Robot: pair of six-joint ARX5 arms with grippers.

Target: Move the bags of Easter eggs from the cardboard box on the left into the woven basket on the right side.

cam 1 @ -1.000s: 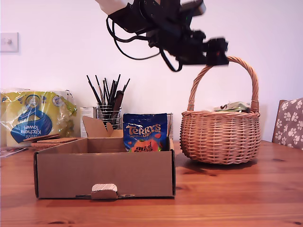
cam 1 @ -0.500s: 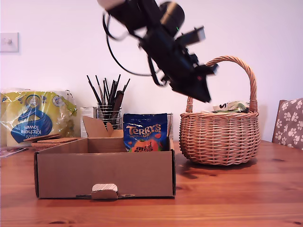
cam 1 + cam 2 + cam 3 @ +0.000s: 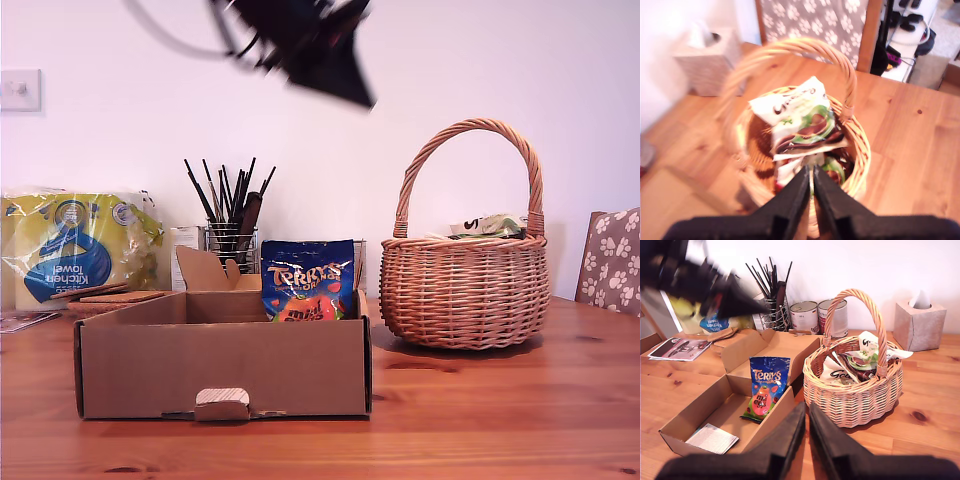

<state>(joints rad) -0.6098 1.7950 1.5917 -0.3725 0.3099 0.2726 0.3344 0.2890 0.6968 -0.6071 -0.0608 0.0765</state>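
**Moving away from the basket, one bag left in the box**

Looking down my first end effector (image 3: 812,187), I see its two black fingers pressed nearly together with only a thin slit between them and nothing held. It points toward the woven basket (image 3: 852,150), where a white-green Galaxy bag (image 3: 800,117) lies crumpled under the arched handle. In the exterior view a dark blurred arm (image 3: 315,45) shows near the top edge, well above everything on the desk (image 3: 480,400).

My second end effector (image 3: 807,432) is likewise drawn almost closed and empty, its fingers pointing toward the gap between the cardboard box (image 3: 705,405) and the basket. In that view the dark blue Terry's bag (image 3: 765,390) leans upright inside the box against its wall nearest the basket; a white paper slip (image 3: 712,438) lies flat on the box floor.

In the exterior view the box sits toward the desk's front edge, and the basket stands beside it, near but apart. Behind the box, along the desk's back edge, are a mesh pot of black sticks (image 3: 230,215) and a yellow-blue kitchen towel pack (image 3: 75,245).
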